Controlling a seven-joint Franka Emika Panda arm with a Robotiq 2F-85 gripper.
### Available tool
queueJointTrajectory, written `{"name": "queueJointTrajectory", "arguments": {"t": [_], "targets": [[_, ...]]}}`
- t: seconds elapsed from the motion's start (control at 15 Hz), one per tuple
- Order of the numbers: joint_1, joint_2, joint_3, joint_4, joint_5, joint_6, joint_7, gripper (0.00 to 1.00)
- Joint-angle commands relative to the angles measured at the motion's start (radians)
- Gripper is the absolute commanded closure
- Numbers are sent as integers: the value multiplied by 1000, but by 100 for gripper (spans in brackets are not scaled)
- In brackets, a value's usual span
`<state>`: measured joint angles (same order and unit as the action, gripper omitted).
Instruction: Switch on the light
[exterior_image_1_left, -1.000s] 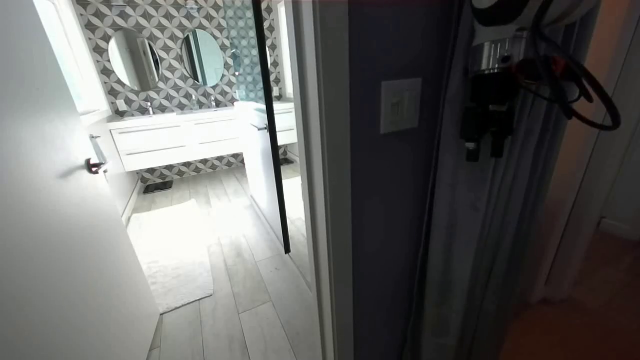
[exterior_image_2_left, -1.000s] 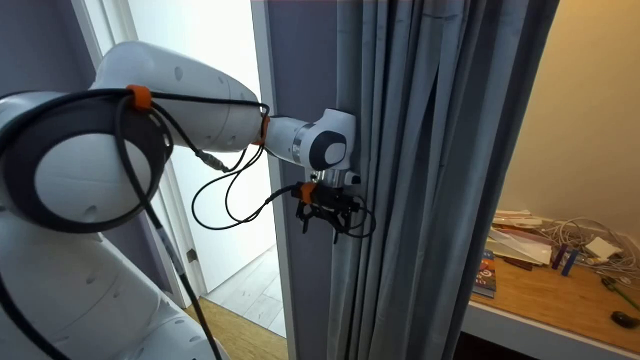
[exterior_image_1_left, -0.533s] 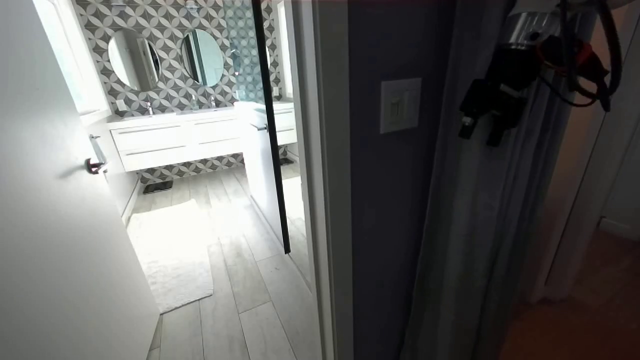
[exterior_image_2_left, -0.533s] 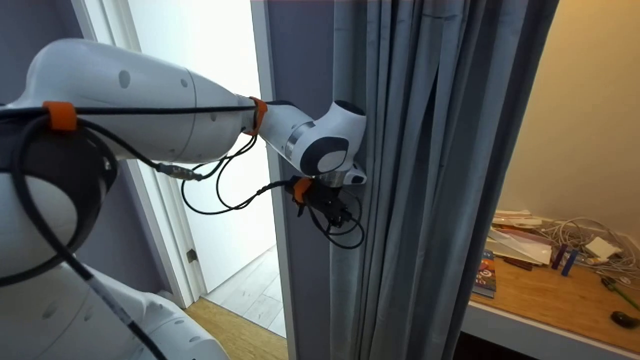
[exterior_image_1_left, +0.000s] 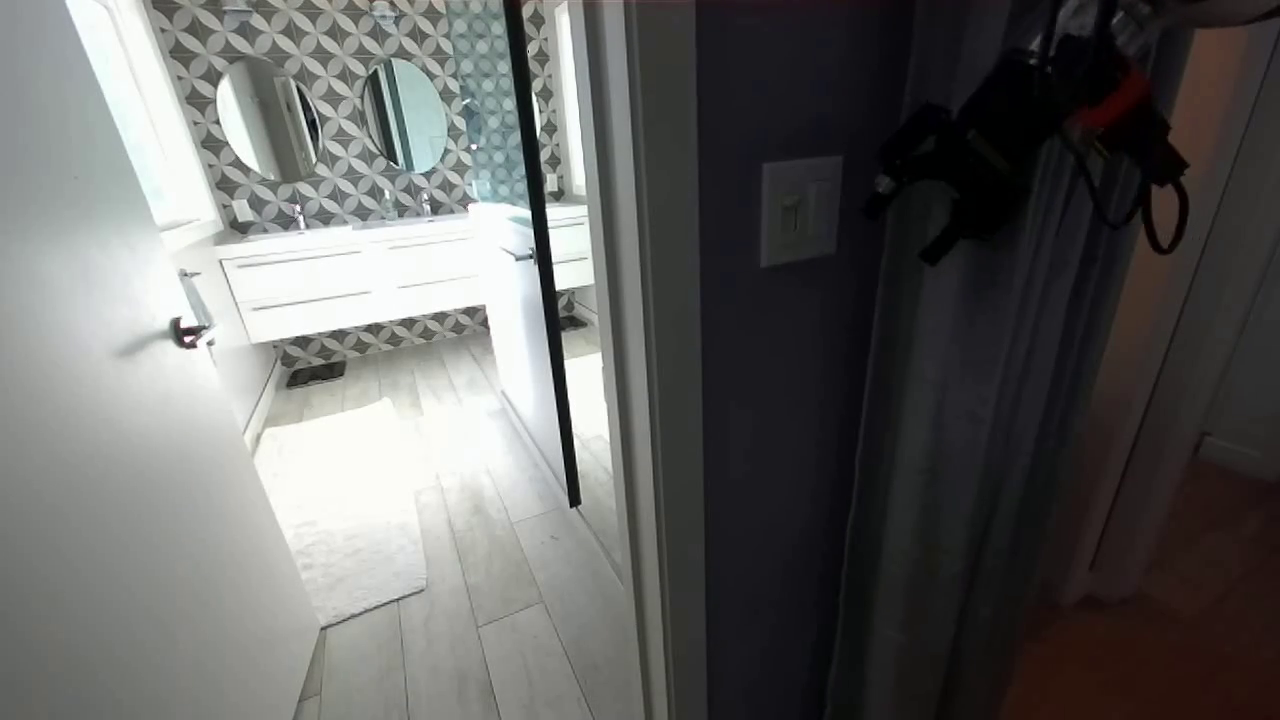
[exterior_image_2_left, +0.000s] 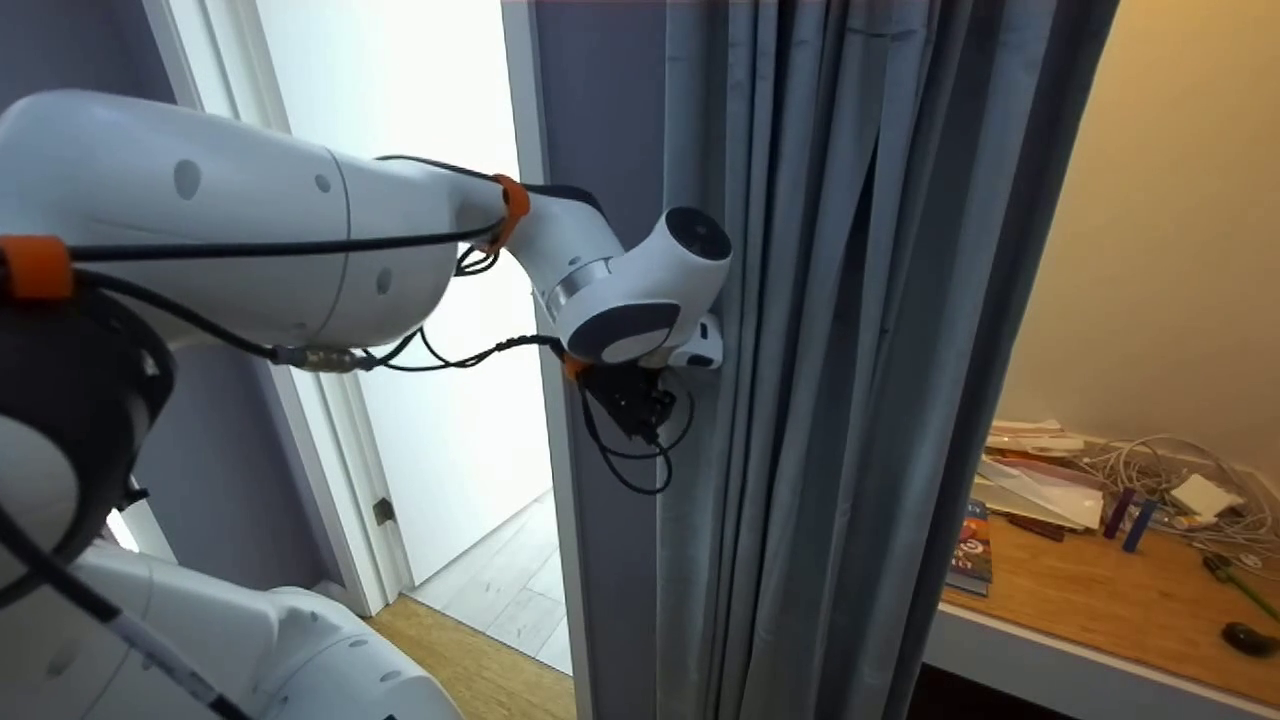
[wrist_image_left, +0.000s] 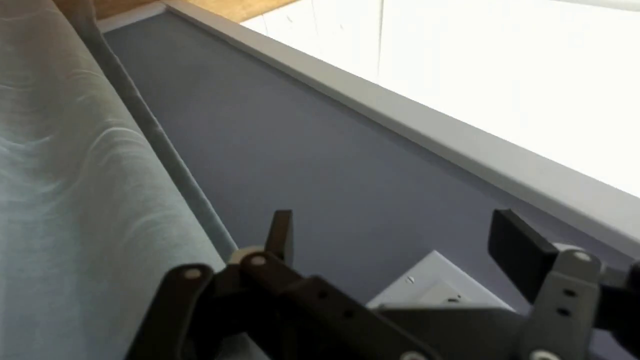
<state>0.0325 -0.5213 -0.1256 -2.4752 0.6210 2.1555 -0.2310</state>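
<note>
Partly hidden in the wrist view: switch plate behind the wide-splayed tool.

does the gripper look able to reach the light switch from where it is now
Probably yes. The gripper is open in the wrist view, and nothing seems to stand between it and the light switch in an exterior view. The curtain hangs close by, though, and might get brushed.

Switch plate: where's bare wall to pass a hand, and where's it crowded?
In an exterior view: bare wall above and below the switch plate, bordered by the door frame and curtain. Below looks roomiest. Crowded: the plate's curtain side, where the gripper hangs open.
</note>
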Motion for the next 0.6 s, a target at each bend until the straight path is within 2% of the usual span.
{"name": "queueJointTrajectory", "arguments": {"t": [0.0,0.07,0.33,0.53], "targets": [[11,-37,18,-47,136,145,52,8],[10,-36,24,-53,168,191,59,26],[21,-34,53,-77,298,394,84,56],[40,-30,65,-84,372,485,68,76]]}}
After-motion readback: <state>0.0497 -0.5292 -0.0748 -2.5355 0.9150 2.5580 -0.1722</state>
